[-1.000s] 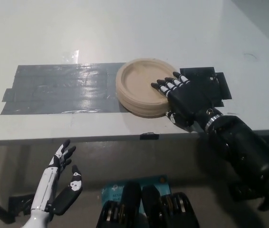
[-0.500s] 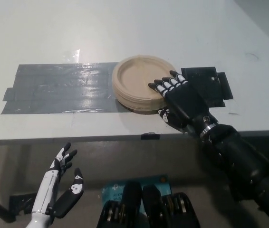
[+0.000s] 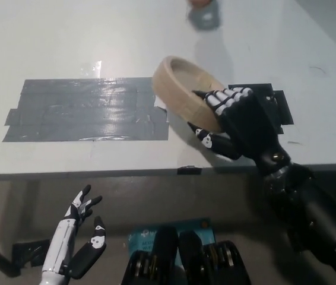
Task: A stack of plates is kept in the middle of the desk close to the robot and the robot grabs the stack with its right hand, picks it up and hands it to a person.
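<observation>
Camera inventory, one entry. Head view: my only feed, mounted on the robot's head and facing steeply down and forward. Range: close. The wide white bench (image 3: 97, 35) fills the upper two thirds of the picture, its near edge crossing just below the middle. Under that edge I see down past the bench to the shadowed floor. The far end of the bench runs out at the top border. No second view available to share scene coverage.

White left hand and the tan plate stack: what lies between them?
In the head view, the gray tape patch on the white desk lies between the white left hand and the tan plate stack.
</observation>
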You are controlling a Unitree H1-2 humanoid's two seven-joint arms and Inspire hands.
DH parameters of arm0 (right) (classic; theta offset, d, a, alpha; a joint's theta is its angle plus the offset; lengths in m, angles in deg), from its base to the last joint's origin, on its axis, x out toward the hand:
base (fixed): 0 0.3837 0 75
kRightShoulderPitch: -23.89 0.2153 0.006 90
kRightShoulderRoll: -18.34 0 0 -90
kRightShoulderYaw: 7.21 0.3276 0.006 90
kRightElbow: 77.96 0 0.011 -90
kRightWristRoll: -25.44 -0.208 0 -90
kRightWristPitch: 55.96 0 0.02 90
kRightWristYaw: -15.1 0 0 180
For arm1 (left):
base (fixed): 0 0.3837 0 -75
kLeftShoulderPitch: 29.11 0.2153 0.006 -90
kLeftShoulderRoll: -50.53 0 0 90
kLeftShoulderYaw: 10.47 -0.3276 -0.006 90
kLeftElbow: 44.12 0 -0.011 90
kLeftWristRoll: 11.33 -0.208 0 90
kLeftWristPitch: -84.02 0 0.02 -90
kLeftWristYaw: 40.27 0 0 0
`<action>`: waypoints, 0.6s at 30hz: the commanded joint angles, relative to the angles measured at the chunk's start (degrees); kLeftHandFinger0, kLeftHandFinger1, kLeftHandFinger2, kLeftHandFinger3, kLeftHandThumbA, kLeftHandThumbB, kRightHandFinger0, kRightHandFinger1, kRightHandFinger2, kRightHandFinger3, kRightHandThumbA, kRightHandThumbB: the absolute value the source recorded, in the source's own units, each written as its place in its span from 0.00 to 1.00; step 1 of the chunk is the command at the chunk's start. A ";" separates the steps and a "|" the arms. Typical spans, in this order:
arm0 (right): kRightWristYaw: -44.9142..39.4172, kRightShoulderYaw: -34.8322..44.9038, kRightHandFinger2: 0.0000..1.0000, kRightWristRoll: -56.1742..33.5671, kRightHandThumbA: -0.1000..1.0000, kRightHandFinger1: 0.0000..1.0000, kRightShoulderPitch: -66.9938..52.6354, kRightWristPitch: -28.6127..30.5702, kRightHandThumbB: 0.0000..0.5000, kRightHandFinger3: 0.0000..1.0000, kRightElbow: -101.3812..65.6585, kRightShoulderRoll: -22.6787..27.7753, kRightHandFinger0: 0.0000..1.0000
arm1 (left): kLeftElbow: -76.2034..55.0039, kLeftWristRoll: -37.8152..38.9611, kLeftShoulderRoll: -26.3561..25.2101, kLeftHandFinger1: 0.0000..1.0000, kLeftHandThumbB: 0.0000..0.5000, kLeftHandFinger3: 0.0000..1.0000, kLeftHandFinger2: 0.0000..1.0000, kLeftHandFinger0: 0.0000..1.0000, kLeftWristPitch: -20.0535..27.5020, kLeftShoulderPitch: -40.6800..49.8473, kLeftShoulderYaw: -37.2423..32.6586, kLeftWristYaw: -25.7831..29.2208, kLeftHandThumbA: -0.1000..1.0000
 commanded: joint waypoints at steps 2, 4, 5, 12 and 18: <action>4.87 2.62 0.68 1.41 0.00 0.07 1.13 1.75 0.40 0.77 -7.11 0.17 0.00 | -1.12 -0.28 -0.51 1.00 0.00 1.00 0.88 1.00 2.31 1.69 -0.47 -0.27 0.29; 4.17 3.00 0.67 1.39 0.00 0.08 0.21 1.85 0.38 0.78 -9.01 0.16 0.00 | -1.42 -0.73 -0.68 1.00 0.00 1.00 0.88 1.00 2.31 1.88 -0.71 -0.32 0.30; 4.17 3.05 0.66 1.63 0.00 0.07 0.09 1.81 0.37 0.79 -9.31 0.14 0.00 | -1.35 -0.70 -0.65 1.00 0.00 1.00 0.87 1.00 2.37 1.89 -0.70 -0.25 0.30; 4.59 3.10 0.67 2.23 0.00 0.07 3.74 2.63 0.45 0.78 -5.62 -0.48 0.00 | -0.48 -0.27 -0.61 1.00 0.00 1.00 0.86 1.00 2.88 0.98 -0.49 -0.10 0.30; 6.21 2.20 0.63 3.61 0.00 0.03 9.59 2.23 0.50 0.70 3.38 -2.03 0.00 | -0.96 -0.04 -0.25 1.00 0.00 1.00 0.90 1.00 3.09 2.31 -0.49 0.07 0.27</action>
